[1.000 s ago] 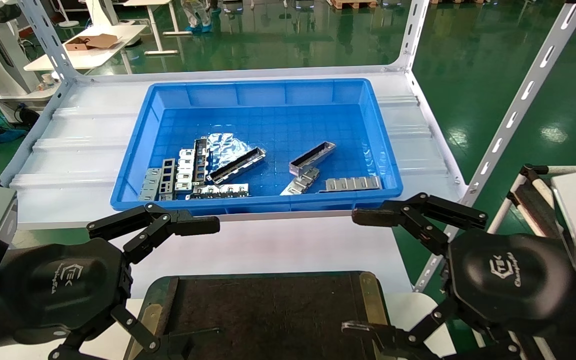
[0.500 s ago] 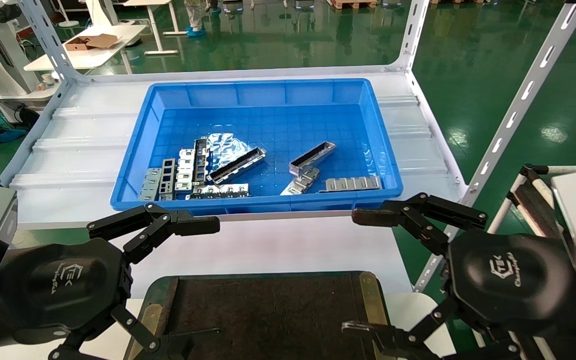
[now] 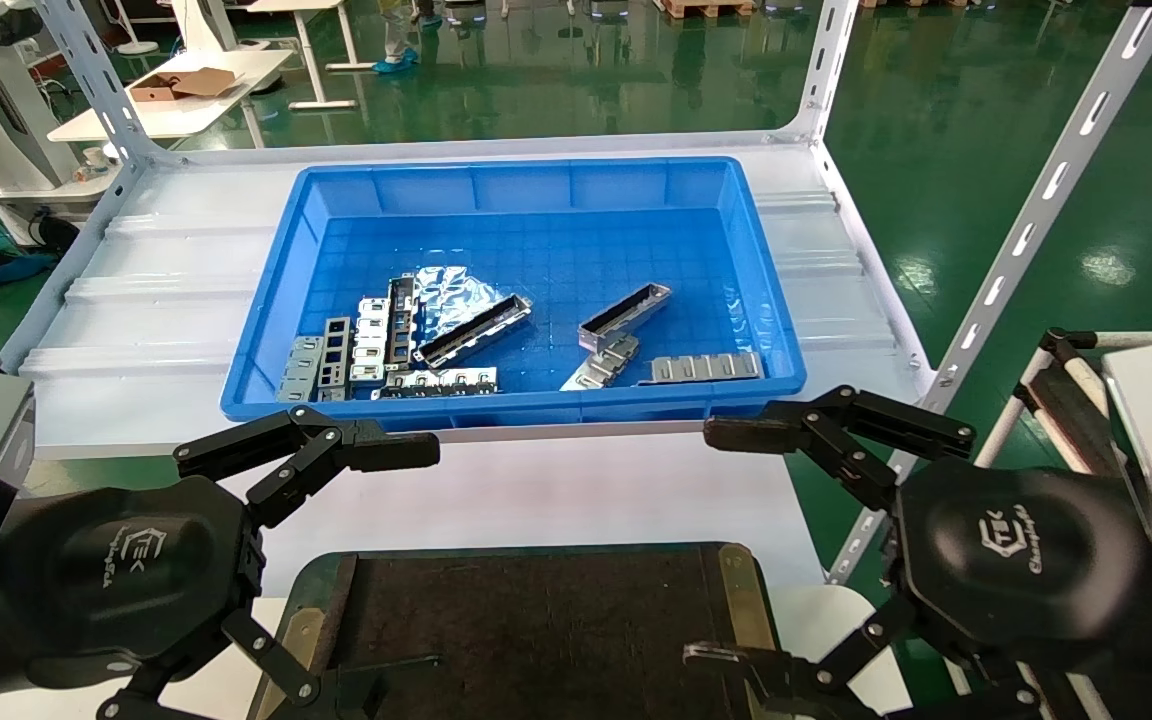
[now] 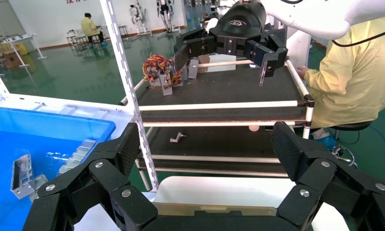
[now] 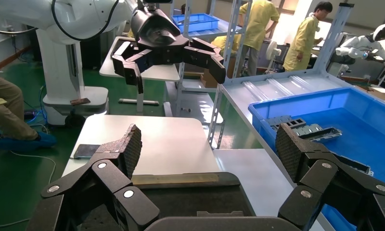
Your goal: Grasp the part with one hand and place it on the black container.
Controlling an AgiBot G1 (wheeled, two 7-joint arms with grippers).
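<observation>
Left gripper (image 3: 391, 570) open, black container (image 3: 536, 620) cut off – bottom edge

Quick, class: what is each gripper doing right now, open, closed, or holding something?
Left gripper: open, holding nothing, above the black container.
Right gripper: open, holding nothing.

The part (image 3: 624, 316) is showing bright, shiny metal; the blue bin (image 3: 266, 330) is looking like glossy plastic; the black container (image 3: 536, 620) is showing a matt, rough-looking surface with brass-coloured edge strips (image 3: 739, 600).
</observation>
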